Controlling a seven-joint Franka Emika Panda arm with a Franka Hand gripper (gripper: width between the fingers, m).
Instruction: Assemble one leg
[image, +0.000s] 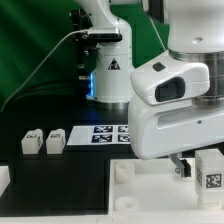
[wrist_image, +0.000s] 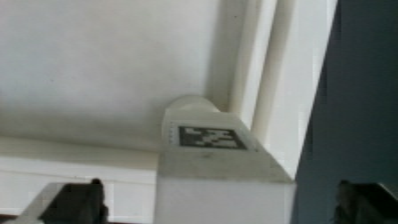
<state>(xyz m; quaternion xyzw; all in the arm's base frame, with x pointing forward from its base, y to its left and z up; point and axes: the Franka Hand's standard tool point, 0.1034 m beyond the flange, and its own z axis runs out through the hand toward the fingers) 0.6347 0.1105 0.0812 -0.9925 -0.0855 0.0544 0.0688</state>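
The black worktop (image: 60, 185) carries the white tray (image: 150, 205) in front and the marker board (image: 105, 133) behind. Two spare legs (image: 55, 140) lie close together at the exterior view's left. The leg (wrist_image: 210, 140) stands upright by the tray's rim, between the fingers (wrist_image: 75, 200) of the released end effector (wrist_image: 222, 203), touching neither. An off-centre closure would likely push one side first, tipping or twisting it.

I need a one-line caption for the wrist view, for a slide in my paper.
Open pincer around a tagged white leg, fingertips clear of its sides.
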